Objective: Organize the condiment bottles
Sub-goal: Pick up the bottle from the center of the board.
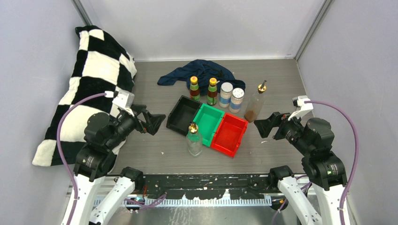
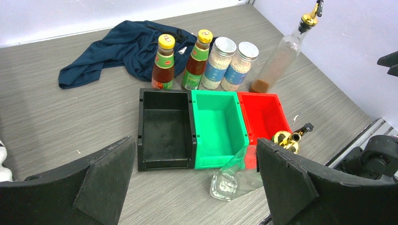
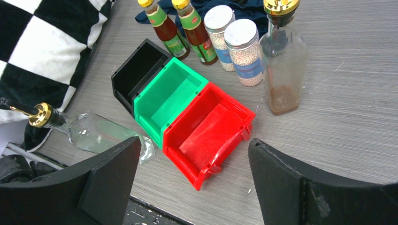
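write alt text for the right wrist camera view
A black bin, a green bin and a red bin sit side by side on a grey table, framed by the open right gripper. Behind them stand two sauce bottles, two jars and a gold-topped glass bottle; a second glass bottle is by the green bin.

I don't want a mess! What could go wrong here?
The empty glass bottle stands tall beside the green bin; a bump could tip it. The yellow-capped sauce bottles and white-capped jars stand packed together, so grabbing one might knock its neighbour. The other glass bottle holds brown liquid that could spill.
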